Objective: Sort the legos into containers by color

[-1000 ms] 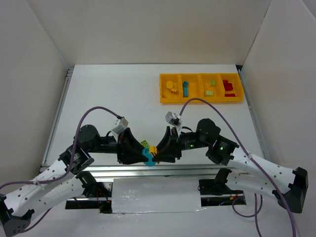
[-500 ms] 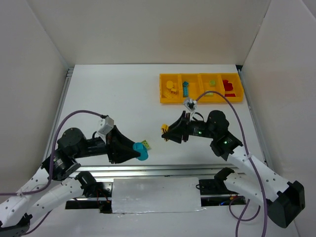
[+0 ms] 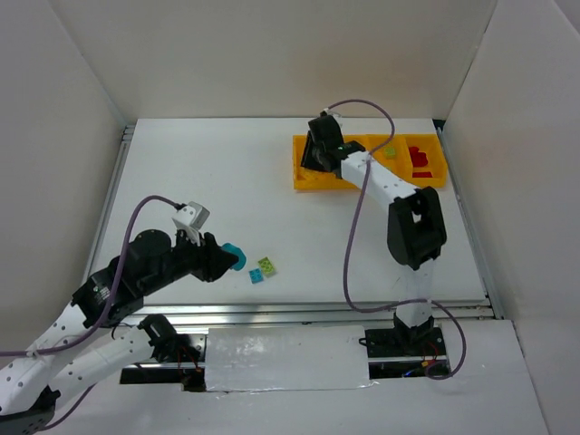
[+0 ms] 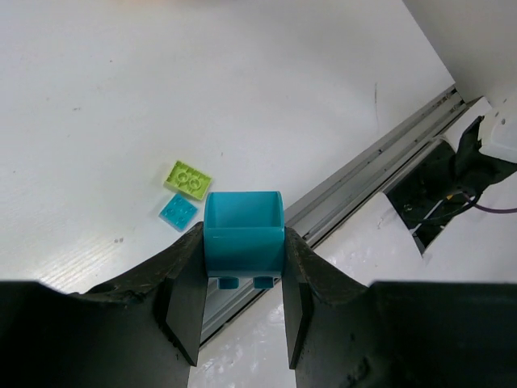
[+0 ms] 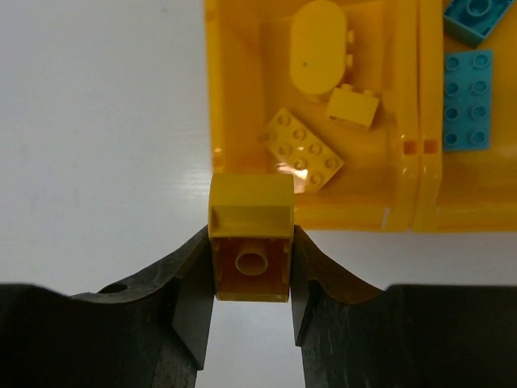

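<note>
The left fingers (image 4: 186,301) pinch a teal-blue square brick (image 4: 242,233) by its two sides, its open hollow facing the wrist camera and two studs showing at its lower edge. This brick is held off the white bench (image 3: 208,172), near the front left part. Beyond it two loose pieces lie flat on the bench, just beside each other: a light-green brick (image 4: 187,179) with six studs and a smaller teal plate (image 4: 178,212). The right fingers (image 5: 194,301) clamp a yellow square brick (image 5: 251,246), its hollow underside with one round tube turned to the camera. It sits at the near left corner of the bright-yellow tray (image 5: 355,217), overlapping the front wall of the end compartment; whether it touches that wall cannot be told. That compartment holds a yellow rounded oval piece (image 5: 317,39), a small yellow block (image 5: 354,107) and a yellow eight-stud plate (image 5: 303,149). The next compartment holds a teal eight-stud plate (image 5: 467,99). From the overhead view the tray lies at the far right of the bench, with light-green bricks (image 3: 390,152) in the third compartment and red bricks (image 3: 419,161) in the last.
</note>
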### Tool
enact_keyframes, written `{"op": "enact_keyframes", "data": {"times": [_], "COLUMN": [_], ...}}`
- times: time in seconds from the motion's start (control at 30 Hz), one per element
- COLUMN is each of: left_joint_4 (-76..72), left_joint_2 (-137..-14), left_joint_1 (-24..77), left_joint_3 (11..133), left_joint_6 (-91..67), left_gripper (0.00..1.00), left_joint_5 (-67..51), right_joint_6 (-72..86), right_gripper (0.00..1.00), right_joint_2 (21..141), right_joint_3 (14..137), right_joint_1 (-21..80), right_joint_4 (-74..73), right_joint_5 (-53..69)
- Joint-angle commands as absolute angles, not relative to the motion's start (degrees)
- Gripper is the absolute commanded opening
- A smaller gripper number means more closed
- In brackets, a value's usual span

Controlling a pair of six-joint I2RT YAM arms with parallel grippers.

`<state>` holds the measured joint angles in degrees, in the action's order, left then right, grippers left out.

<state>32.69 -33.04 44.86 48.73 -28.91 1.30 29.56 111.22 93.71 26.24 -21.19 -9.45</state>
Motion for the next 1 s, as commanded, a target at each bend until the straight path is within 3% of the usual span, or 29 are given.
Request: {"op": "enact_keyframes", "data": {"times": [0.0,0.13,0.27,0.37,0.4,0.53,0.7,0.87,0.97], "left_joint_4": [32.43,31.99,31.64,30.94,30.76,30.67,30.59,28.57,25.23], "left_joint_2": [-31.46,-32.87,-34.19,-33.84,-33.49,-32.87,-32.70,-32.08,-31.55], "left_joint_1": [45.44,45.53,45.44,45.53,45.53,45.61,45.53,45.44,45.44], "left_joint_3": [48.87,48.60,48.43,47.90,47.81,47.72,47.90,47.99,47.46], "left_joint_6": [-29.79,-29.62,-29.44,-29.62,-29.62,-30.06,-30.32,-31.73,-33.66], "left_gripper": [0.00,0.00,0.00,0.00,0.00,0.00,0.00,0.00,0.00], "left_joint_5": [3.52,1.67,0.53,-1.23,-1.49,-1.32,-0.88,-0.26,-0.79], "right_joint_6": [27.60,25.14,24.00,23.56,23.55,23.29,23.64,23.56,21.63], "right_gripper": [0.00,0.03,0.20,0.50,0.67,0.83,0.91,0.91,0.91], "right_joint_2": [116.87,121.28,125.85,130.06,130.60,131.22,127.45,108.17,94.20], "right_joint_3": [105.01,111.08,118.02,121.72,122.34,124.45,124.02,101.73,83.63], "right_joint_1": [25.58,25.23,24.87,24.35,24.35,24.26,24.35,26.36,28.12], "right_joint_4": [-28.12,-28.47,-30.76,-32.34,-32.60,-33.22,-34.45,-26.22,-16.29], "right_joint_5": [-16.78,-14.94,-14.85,-14.24,-14.15,-14.85,-14.16,-2.15,18.32]}}
